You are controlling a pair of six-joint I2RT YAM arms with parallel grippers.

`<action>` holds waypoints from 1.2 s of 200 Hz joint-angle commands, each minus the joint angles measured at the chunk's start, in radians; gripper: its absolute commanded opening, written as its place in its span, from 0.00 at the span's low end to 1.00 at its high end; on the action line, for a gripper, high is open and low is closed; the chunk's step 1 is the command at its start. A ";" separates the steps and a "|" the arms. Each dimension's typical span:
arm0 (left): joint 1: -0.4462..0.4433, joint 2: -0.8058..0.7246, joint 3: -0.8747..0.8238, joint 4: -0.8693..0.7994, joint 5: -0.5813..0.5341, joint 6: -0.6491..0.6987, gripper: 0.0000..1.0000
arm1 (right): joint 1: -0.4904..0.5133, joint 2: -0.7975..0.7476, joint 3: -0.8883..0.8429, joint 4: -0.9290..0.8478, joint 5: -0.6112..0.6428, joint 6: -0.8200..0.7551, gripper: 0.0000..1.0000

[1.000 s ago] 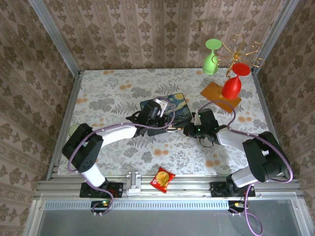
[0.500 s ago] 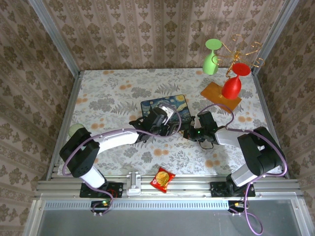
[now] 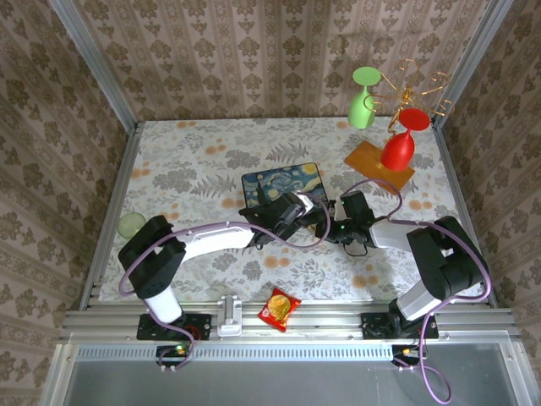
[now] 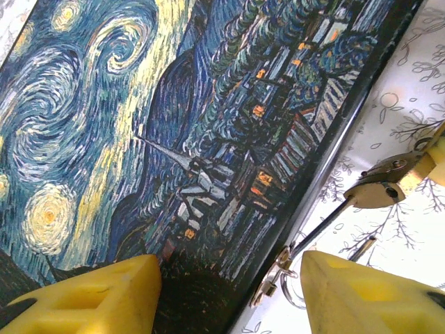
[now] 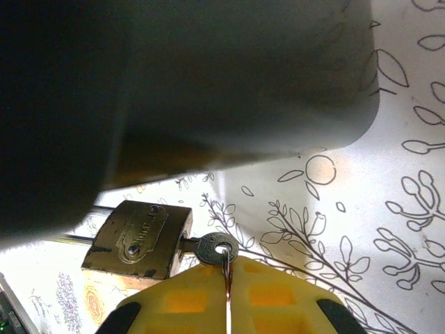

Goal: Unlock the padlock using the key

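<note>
The brass padlock (image 5: pixel 138 241) lies on the floral cloth with the dark key (image 5: pixel 214 248) pushed into its keyhole. My right gripper (image 5: pixel 227 278) is shut, pinching the ring that passes through the key's head. In the left wrist view the padlock (image 4: pixel 379 192) sits at the right. Its long silver shackle (image 4: pixel 321 227) runs down to the hasp (image 4: pixel 277 270) on the edge of the Starry Night box (image 4: pixel 174 125). My left gripper (image 4: pixel 228 268) stands open, straddling that box edge and the hasp, holding nothing. From above, the left gripper (image 3: pixel 297 211) and right gripper (image 3: pixel 336 226) nearly meet.
The Starry Night box (image 3: pixel 283 186) lies mid-table. A green glass (image 3: pixel 363 101) and a red glass (image 3: pixel 399 145) hang from a gold rack over an orange board (image 3: pixel 365 157) at back right. A snack packet (image 3: pixel 279 307) lies at the front edge. A green glass stands at left.
My left gripper has shifted a little at the box's near edge, by the hasp beside the padlock. The right gripper has hardly moved, still on the key.
</note>
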 commanded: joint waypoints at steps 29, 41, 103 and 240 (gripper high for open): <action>-0.006 0.071 -0.023 -0.166 0.052 0.055 0.57 | -0.005 -0.002 0.010 -0.021 -0.025 -0.027 0.11; -0.010 0.082 -0.022 -0.165 0.055 0.062 0.57 | -0.007 -0.011 0.006 -0.012 -0.029 -0.031 0.15; -0.027 0.123 0.012 -0.193 0.022 0.072 0.57 | -0.002 -0.134 -0.018 -0.034 0.055 -0.169 0.32; 0.004 0.087 -0.008 -0.110 0.098 -0.004 0.56 | 0.229 -0.130 -0.130 0.295 0.412 -0.467 0.61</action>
